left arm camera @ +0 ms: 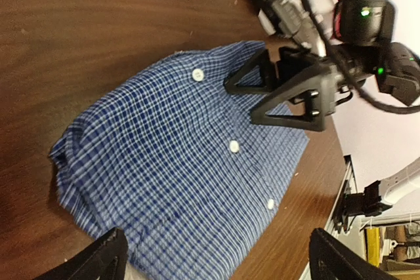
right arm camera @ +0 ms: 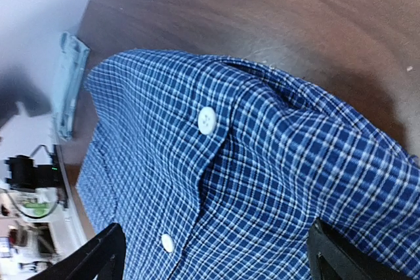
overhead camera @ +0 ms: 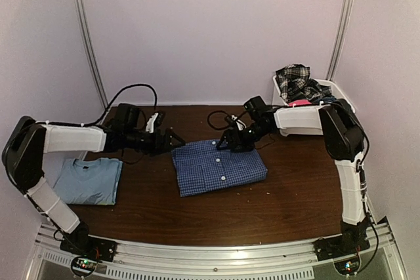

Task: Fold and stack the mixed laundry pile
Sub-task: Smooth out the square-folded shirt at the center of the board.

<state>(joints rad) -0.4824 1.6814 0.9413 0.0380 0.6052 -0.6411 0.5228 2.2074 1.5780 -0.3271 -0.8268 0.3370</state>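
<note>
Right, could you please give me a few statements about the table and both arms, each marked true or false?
1. The blue check shirt lies folded in the middle of the table. True.
2. The light blue T-shirt sits in the white basket. False: it lies folded on the table's left side.
3. The right tool is shut on the shirt. False: its jaws stand open at the shirt's far edge.
4. A black-white plaid piece tops the basket. True.
5. The left tool is open. True.

top: high, from behind, whole scene | wrists: close, aimed down | shared: blue check shirt (overhead camera: 218, 167)
</note>
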